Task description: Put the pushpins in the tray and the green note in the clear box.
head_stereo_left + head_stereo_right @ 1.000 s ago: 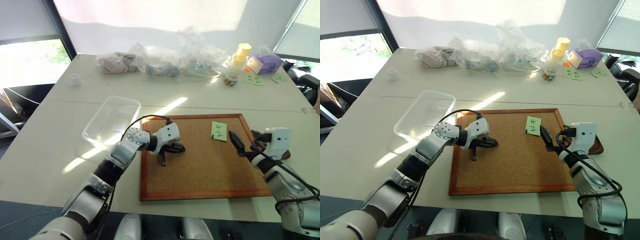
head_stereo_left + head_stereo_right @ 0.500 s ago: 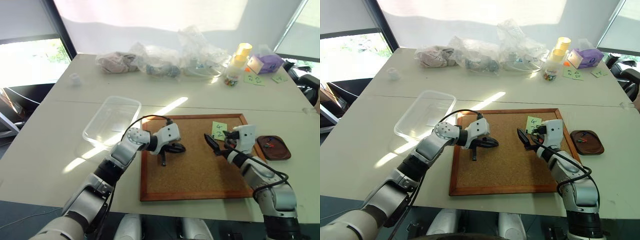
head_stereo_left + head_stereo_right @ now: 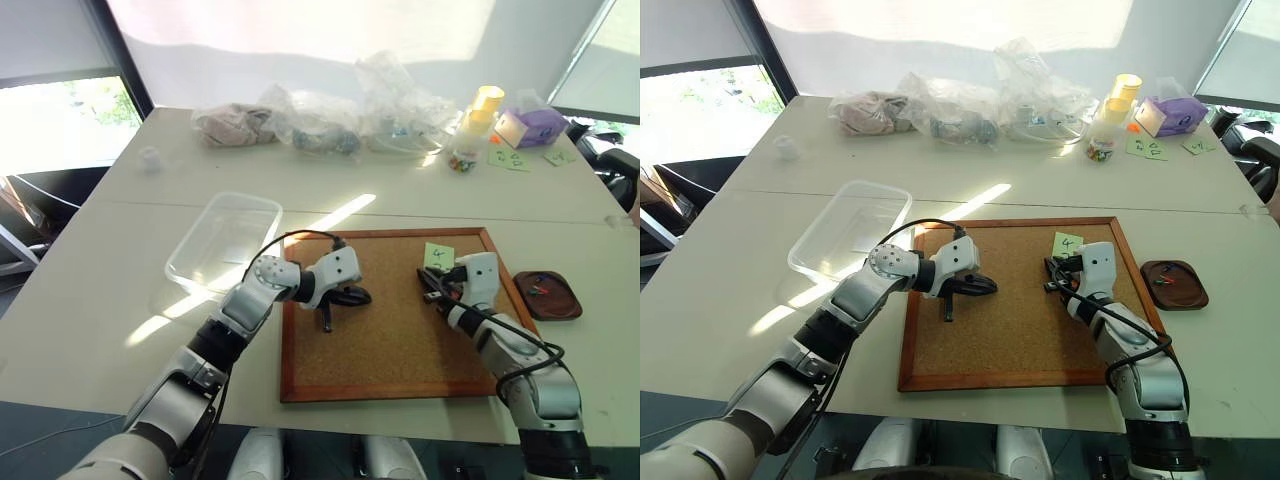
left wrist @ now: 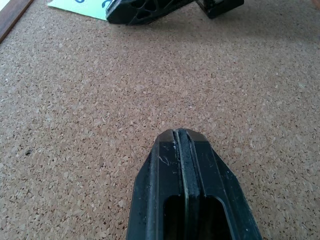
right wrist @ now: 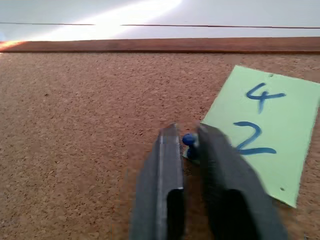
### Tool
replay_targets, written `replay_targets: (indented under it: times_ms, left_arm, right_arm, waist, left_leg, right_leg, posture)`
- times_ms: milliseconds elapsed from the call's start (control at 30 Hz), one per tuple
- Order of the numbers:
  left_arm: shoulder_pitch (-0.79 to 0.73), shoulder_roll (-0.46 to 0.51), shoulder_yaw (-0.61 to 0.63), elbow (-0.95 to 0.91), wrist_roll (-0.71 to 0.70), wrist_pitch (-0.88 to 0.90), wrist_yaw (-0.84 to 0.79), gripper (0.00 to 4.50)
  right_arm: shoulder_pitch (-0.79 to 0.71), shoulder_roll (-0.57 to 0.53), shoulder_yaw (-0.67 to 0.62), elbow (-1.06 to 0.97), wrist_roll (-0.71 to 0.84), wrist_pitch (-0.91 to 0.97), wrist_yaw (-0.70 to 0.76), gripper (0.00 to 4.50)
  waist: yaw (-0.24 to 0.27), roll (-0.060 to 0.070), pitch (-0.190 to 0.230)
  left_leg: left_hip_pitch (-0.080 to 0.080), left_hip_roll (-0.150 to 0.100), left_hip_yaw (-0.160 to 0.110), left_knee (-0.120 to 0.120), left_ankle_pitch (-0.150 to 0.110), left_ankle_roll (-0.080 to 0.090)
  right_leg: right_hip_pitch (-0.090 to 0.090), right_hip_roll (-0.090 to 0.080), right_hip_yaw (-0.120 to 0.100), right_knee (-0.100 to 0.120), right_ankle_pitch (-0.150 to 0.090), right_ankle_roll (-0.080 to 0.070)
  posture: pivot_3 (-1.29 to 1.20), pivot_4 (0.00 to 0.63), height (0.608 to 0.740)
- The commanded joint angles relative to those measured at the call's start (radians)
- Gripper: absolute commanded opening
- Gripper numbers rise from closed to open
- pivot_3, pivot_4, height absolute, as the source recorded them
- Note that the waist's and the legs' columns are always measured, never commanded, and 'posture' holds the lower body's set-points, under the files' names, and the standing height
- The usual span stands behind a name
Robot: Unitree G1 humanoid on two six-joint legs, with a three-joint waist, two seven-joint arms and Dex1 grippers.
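the right gripper [image 5: 186, 145], wide open a moment ago beside the tray [image 3: 547, 296], is now sitting over the cork board [image 3: 400, 340] with its fingers pinching the blue pushpin [image 5: 188, 140] at the corner of the green note [image 5: 260, 130]. the note is staying pinned, so pulling this pin looks like the step in hand. the left gripper [image 4: 182, 137] is resting shut and empty on the cork. the clear box [image 3: 222, 242] is waiting nearby.

Bright daylight thru rear blinds, sun patches w/ glare across the desk [image 3: 90, 290] at its far edge and left side, soft shadows under arms, right wrist view fingers blurred.
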Motion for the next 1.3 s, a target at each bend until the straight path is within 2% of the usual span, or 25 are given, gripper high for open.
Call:
replay_targets:
  times_ms: [33,467,1100,1233,1300]
  left_arm:
    - [0.033,0.031,-0.038,0.066,0.064,0.044,0.022,0.00]
    - [0.031,0.032,-0.049,0.072,0.069,0.041,0.025,0.00]
    - [0.038,0.038,-0.045,0.061,0.052,0.073,0.011,0.00]
    - [0.028,0.070,0.039,0.037,-0.018,0.119,-0.017,0.00]
    - [0.021,0.094,0.105,0.002,-0.100,0.151,-0.069,0.00]
  right_arm:
    - [0.005,0.007,0.001,-0.027,-0.002,-0.009,0.008,0.09]
    - [0.003,-0.064,-0.026,-0.072,-0.016,0.026,0.040,0.09]
    - [0.007,0.006,-0.074,-0.117,0.026,-0.087,0.036,0.09]
    - [0.020,-0.003,-0.079,-0.162,0.031,-0.087,0.040,0.09]
    - [0.026,-0.010,-0.085,-0.186,0.034,-0.081,0.041,0.09]
  waist:
    - [0.000,0.000,0.000]
    - [0.003,0.000,0.000]
    - [0.002,0.000,0.000]
    - [-0.002,0.000,0.000]
    - [-0.010,-0.002,0.001]
  left_leg:
    - [0.000,0.000,0.000,0.000,0.000,0.000]
    - [0.000,0.000,0.000,-0.003,0.000,0.000]
    - [0.000,0.000,0.001,-0.006,0.000,0.000]
    - [0.000,0.000,0.001,-0.006,0.000,0.000]
    - [0.000,0.000,0.001,-0.009,0.000,0.000]
  right_leg:
    - [0.000,0.000,0.000,0.000,0.000,0.000]
    - [0.000,-0.001,-0.001,-0.001,0.000,0.000]
    - [0.000,-0.002,-0.003,-0.002,0.000,0.000]
    - [-0.001,-0.002,-0.003,-0.002,0.000,0.000]
    - [-0.003,-0.002,-0.003,-0.002,0.000,0.000]
  posture:
    - [0.00,0.150,0.740]
    - [0.00,0.150,0.740]
    - [0.00,0.150,0.740]
    - [0.00,0.150,0.740]
    - [0.00,0.150,0.740]
